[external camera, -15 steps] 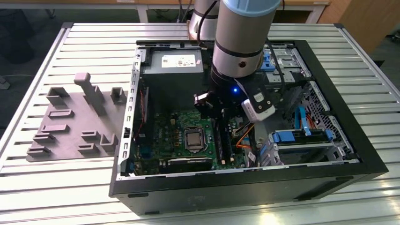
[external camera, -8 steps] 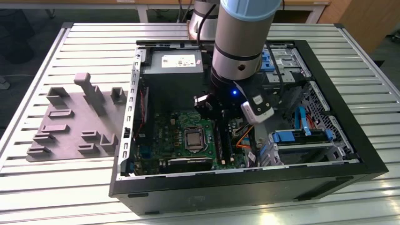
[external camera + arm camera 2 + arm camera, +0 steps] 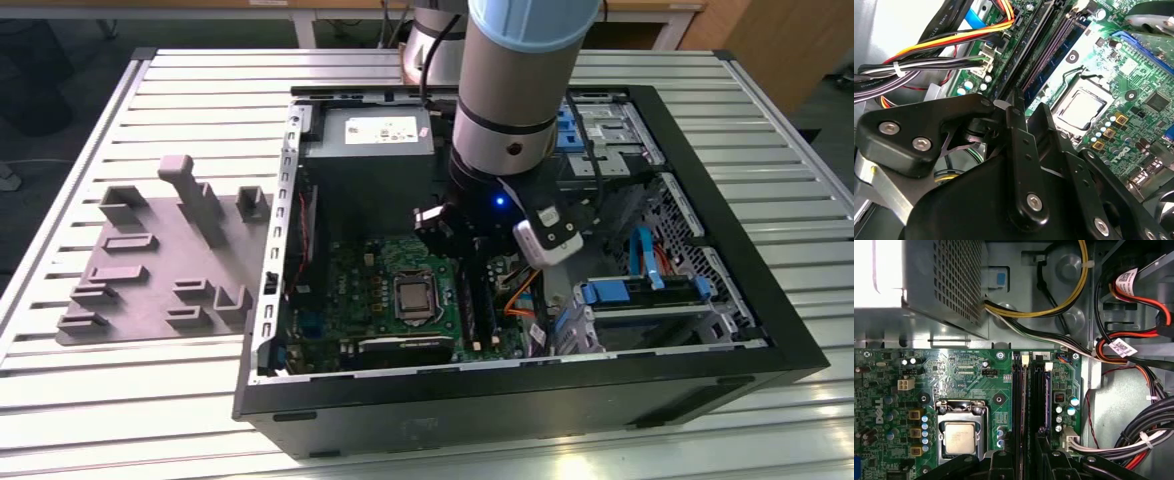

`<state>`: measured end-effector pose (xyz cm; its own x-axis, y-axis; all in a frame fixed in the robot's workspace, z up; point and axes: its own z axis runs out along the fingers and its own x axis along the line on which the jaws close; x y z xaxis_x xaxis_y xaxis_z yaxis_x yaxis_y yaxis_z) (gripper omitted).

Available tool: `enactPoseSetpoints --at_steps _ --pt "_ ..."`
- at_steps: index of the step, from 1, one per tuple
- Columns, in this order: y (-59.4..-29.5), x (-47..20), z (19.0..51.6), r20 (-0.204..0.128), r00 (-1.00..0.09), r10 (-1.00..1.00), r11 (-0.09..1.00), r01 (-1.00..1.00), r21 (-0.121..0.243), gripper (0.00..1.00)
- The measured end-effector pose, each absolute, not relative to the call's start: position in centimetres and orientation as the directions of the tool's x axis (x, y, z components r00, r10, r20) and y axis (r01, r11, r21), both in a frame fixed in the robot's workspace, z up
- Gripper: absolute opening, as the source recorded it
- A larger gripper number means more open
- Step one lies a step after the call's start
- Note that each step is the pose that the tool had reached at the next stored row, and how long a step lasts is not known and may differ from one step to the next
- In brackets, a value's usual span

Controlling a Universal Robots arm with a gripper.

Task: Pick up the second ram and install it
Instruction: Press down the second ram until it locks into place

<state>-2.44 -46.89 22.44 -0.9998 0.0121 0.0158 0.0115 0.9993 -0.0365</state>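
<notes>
My gripper [image 3: 470, 262] hangs low inside the case [image 3: 747, 330], over the motherboard [image 3: 969, 375]. My fingers [image 3: 1021, 135] sit narrow around the ram [image 3: 1023, 405] — upright in its slot, beside the CPU [image 3: 960, 435].

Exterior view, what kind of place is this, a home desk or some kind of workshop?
Most likely a lab or assembly test cell. An open computer case lies on a slatted metal table, a robot arm reaches into it, and grey moulded holder blocks sit beside it.

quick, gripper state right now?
Gripper: over the slots on the motherboard in both wrist views; part open; whether it holds the ram cannot be told.
</notes>
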Motion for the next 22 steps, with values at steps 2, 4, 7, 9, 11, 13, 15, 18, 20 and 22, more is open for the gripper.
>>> enactPoseSetpoints --at_steps 2,4,7,9,11,13,15,18,20,22 --pt "-46.9 -2.44 22.42 0.016 -1.0 0.012 0.999 0.012 -0.037 0.31" --pt "-46.89 -2.44 22.4 0.016 -1.0 0.012 0.999 0.011 -0.036 0.31" --pt "-46.89 -2.44 22.3 0.016 -1.0 0.012 0.999 0.011 -0.036 0.31" --pt "-46.89 -2.44 22.13 0.016 -1.0 0.012 0.999 0.011 -0.036 0.31" --pt "-46.89 -2.44 21.91 0.016 -1.0 0.012 0.999 0.012 -0.036 0.31" --pt "-46.9 -2.44 21.82 0.016 -1.0 0.012 0.999 0.012 -0.037 0.31" --pt "-46.9 -2.44 21.81 0.016 -1.0 0.012 0.999 0.011 -0.037 0.31" --pt "-46.89 -2.44 21.78 0.016 -1.0 0.012 0.999 0.012 -0.036 0.23" --pt "-46.9 -2.44 21.78 0.016 -1.0 0.012 0.999 0.012 -0.037 0.17" --pt "-46.89 -2.44 21.77 0.016 -1.0 0.012 0.999 0.011 -0.036 0.13"
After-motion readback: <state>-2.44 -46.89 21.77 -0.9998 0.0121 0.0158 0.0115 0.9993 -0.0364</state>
